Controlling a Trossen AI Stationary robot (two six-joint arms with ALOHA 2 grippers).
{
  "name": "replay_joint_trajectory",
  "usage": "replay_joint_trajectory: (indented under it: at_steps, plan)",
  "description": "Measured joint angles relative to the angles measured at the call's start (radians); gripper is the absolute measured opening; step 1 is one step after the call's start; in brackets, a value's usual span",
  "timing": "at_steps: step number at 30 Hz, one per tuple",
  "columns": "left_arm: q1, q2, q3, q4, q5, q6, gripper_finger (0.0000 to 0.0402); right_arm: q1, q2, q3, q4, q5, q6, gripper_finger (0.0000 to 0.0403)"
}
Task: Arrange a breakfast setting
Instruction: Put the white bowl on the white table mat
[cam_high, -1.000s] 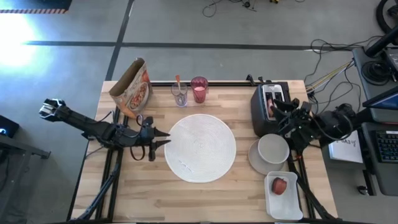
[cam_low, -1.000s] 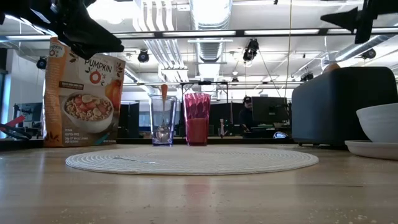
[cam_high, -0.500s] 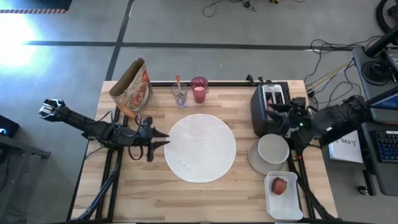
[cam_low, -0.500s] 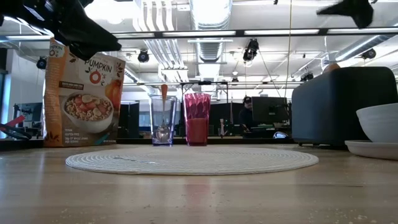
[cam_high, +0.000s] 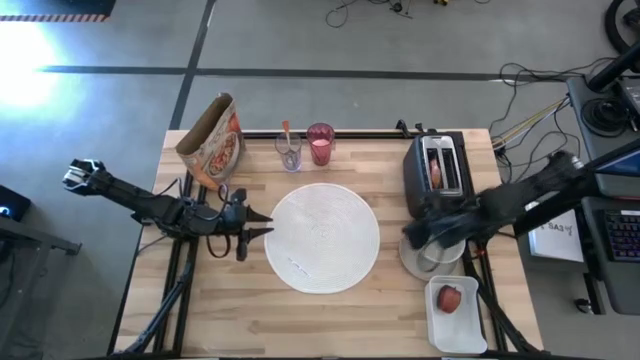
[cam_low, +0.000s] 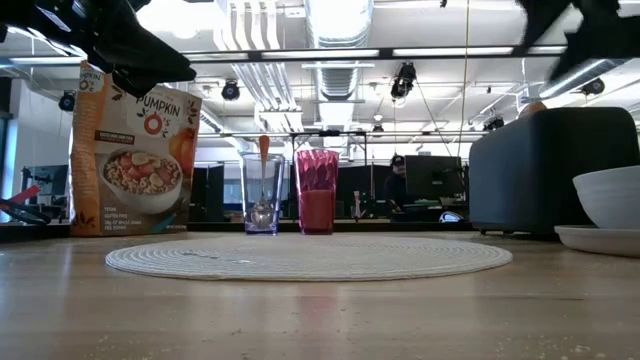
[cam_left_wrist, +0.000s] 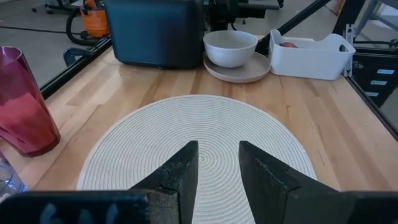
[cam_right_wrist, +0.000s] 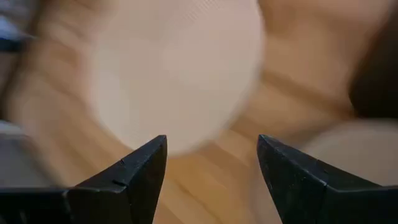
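Note:
A round white woven mat lies at the table's middle. A white bowl sits on a small plate right of it. My right gripper is open above the bowl's left side and touches nothing. My left gripper is open and empty at the mat's left edge, and shows in its wrist view. A pink tumbler and a clear glass holding the orange-handled spoon stand at the far edge. A red apple lies in the white tray. A bagel sticks out of the toaster's slot.
The black toaster stands at the far right, just behind the bowl. A cereal box stands at the far left corner. Bare wood shows along the near edge, in front of the mat.
My right gripper has swung from beside the toaster toward the table's left and near side. It now hangs over the bowl, turned to face the mat, and it moves fast enough to blur. Nothing on the table has moved.

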Motion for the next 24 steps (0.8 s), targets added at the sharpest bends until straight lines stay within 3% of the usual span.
replay_joint_trajectory:
  at_steps: [4, 9, 15, 24]
  plan:
    - [0.001, 0.008, 0.000, -0.003, 0.032, 0.002, 0.0100, 0.000, 0.132, 0.041, -0.113, -0.195, 0.142, 0.0238]
    - [0.001, 0.018, 0.000, -0.008, 0.076, 0.005, 0.0100, 0.001, 0.274, 0.049, -0.170, -0.371, 0.156, 0.0238]
    - [0.000, 0.018, 0.000, -0.016, 0.112, 0.008, 0.0100, 0.000, 0.338, 0.014, -0.170, -0.413, 0.116, 0.0238]
    - [0.000, 0.018, 0.000, -0.018, 0.113, 0.008, 0.0100, -0.004, 0.318, -0.084, -0.159, -0.408, 0.119, 0.0238]
